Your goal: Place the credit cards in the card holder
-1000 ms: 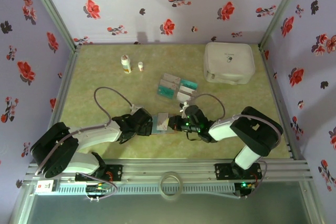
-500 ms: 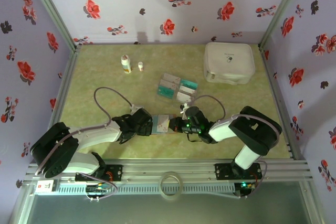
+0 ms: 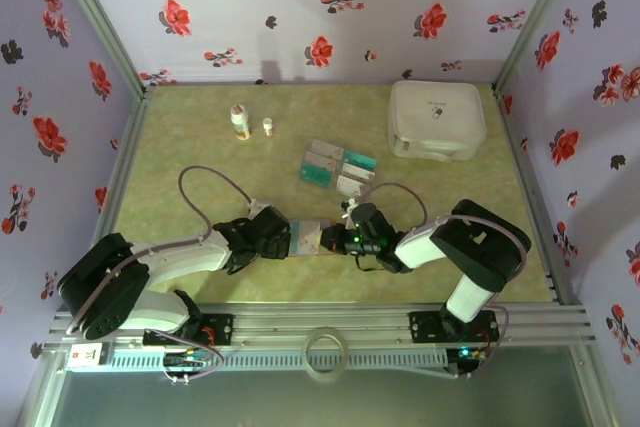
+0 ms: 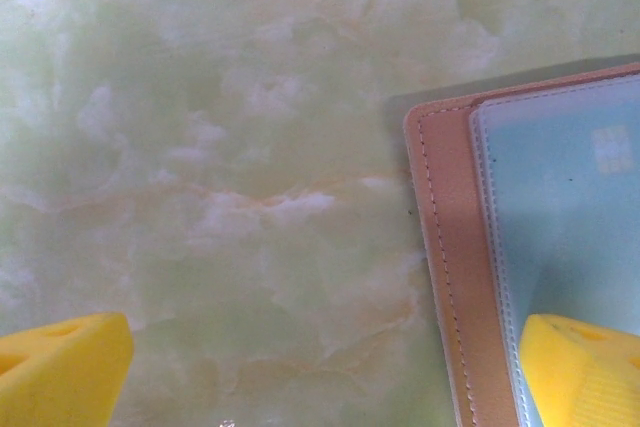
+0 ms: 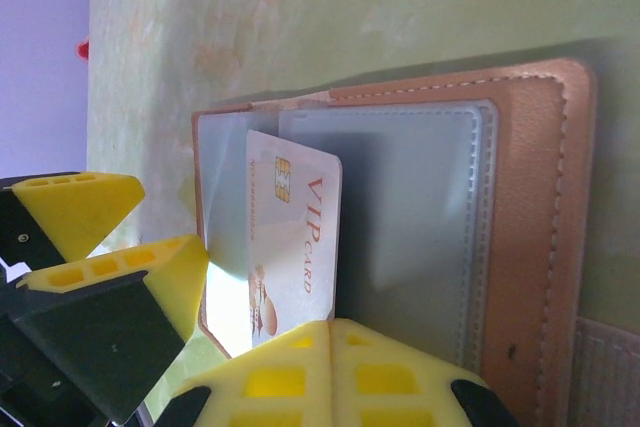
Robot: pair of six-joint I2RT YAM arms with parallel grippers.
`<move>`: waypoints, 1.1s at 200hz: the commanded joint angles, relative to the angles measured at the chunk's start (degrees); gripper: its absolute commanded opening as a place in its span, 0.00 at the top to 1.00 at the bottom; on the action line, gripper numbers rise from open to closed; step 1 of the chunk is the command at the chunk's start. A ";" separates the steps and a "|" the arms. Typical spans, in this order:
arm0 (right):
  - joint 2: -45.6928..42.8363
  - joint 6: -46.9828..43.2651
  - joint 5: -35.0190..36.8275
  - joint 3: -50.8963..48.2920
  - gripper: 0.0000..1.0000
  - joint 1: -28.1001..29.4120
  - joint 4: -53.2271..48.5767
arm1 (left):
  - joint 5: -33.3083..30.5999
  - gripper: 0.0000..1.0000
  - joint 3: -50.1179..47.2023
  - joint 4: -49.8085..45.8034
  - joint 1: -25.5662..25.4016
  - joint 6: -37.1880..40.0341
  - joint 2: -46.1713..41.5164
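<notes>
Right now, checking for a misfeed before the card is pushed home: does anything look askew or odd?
The VIP card, held by the right gripper, lies slightly crooked on the open card holder: its far edge slants against the clear sleeves. Whether it has entered a sleeve is unclear. Nothing else stands out.

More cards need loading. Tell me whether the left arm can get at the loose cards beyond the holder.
Probably yes: the left gripper is open and empty, bare table lies between it and the credit cards, and the right gripper sits aside.
</notes>
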 commanded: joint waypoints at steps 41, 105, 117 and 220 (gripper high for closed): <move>2.79 -0.72 -2.21 3.71 1.00 0.62 -5.43 | -1.51 0.00 -1.59 -1.35 -0.48 -1.00 -1.03; 2.82 -1.01 -2.88 4.93 0.91 0.39 -7.10 | -1.51 0.00 -1.99 -1.50 -0.52 -1.34 -2.37; 1.21 -2.10 -2.67 5.56 0.79 0.15 -9.90 | -1.51 0.00 -1.76 -1.63 -0.49 -1.53 -2.85; -10.00 -16.41 7.16 18.24 0.62 -0.26 -44.08 | -1.52 0.00 0.50 -8.35 5.60 -2.36 -8.73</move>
